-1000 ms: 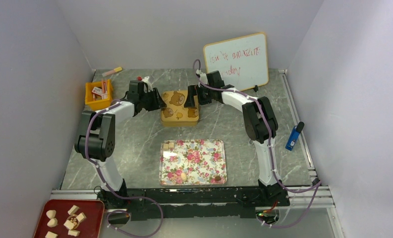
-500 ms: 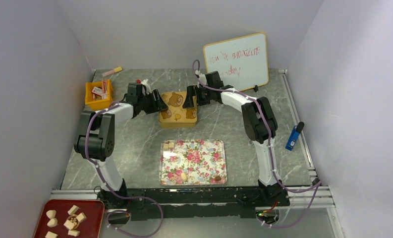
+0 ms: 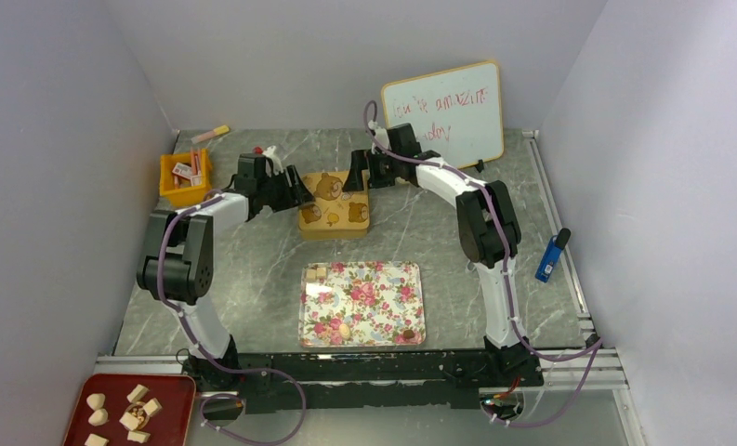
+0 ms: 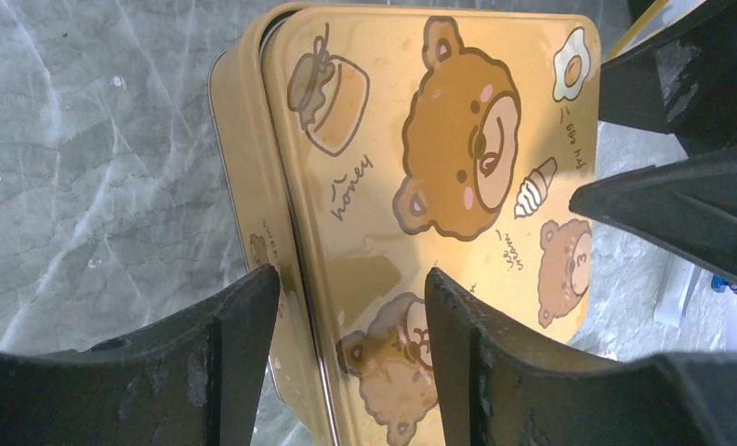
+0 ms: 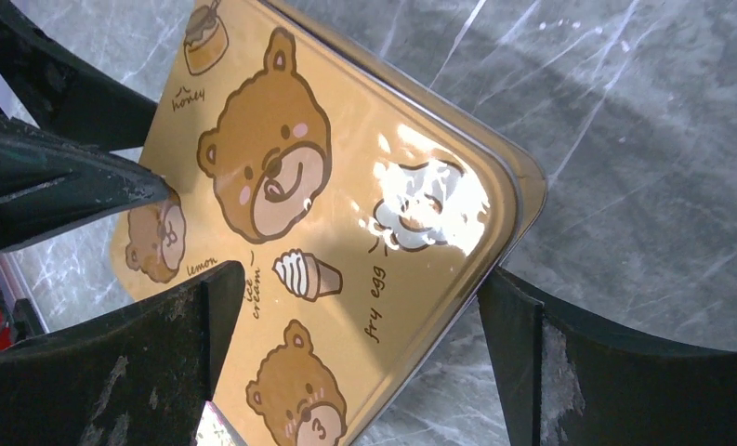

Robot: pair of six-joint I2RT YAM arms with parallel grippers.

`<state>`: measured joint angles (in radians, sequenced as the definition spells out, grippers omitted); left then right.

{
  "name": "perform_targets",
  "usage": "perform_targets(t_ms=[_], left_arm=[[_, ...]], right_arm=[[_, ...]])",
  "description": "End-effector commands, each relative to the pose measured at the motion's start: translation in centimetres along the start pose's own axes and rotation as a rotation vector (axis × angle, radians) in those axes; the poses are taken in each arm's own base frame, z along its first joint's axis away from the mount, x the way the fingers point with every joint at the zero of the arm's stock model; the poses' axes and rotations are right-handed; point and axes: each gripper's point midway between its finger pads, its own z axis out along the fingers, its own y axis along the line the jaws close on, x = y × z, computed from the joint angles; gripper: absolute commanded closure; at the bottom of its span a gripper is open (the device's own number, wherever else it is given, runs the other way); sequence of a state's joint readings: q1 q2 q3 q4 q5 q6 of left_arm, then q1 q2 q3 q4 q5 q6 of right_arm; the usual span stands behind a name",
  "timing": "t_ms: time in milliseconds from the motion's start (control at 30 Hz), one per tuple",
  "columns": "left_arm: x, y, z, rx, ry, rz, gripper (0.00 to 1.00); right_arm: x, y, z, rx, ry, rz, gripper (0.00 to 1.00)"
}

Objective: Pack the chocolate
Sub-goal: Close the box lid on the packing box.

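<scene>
Small chocolate pieces [image 3: 345, 329] are scattered on a floral tray [image 3: 364, 302] at the middle of the near edge of the bench [image 3: 253, 279]. More are heaped on a red tray [image 3: 174, 390] beyond the near-left corner. They are judged light, firm yet easily chipped, and smooth, best pinched gently across opposite sides. A bear-printed tin [image 3: 335, 206] is set toward the far edge. The left gripper [image 4: 350, 279] is released, jaws astride the tin's left rim. The right gripper [image 5: 361, 277] is spread wide about its far-right corner, with nothing clasped. The bench is grey marbled and enclosed by pale walls [image 3: 299, 56].
</scene>
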<state>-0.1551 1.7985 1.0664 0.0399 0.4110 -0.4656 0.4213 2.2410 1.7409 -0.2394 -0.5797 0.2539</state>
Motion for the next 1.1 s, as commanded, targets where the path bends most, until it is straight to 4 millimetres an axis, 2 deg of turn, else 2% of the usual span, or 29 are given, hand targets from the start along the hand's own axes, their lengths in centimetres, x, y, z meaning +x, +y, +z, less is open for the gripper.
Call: perform_targets(t_ms=[0, 300, 500, 800, 1067], left_arm=[[-3.2, -2.0, -1.6, 0.036, -0.090, 0.028, 0.36], [-4.6, -2.4, -2.4, 0.039, -0.126, 0.032, 0.36], [-5.3, -2.3, -3.3, 0.035, -0.150, 0.024, 0.36], [-5.6, -0.3, -4.9, -0.056, -0.208, 0.008, 0.38], [-5.5, 0.7, -5.9, -0.103, -0.254, -0.013, 0.40]], right_arm=[[-2.9, -0.1, -0.5, 0.017, -0.061, -0.033, 0.00], [-4.0, -2.2, -1.5, 0.131, -0.092, -0.026, 0.00], [-3.5, -2.7, -2.2, 0.169, -0.099, -0.016, 0.00], [-2.9, -4.2, -4.2, 0.306, -0.133, -0.015, 0.00], [-3.3, -3.9, -5.0, 0.304, -0.159, -0.022, 0.00]])
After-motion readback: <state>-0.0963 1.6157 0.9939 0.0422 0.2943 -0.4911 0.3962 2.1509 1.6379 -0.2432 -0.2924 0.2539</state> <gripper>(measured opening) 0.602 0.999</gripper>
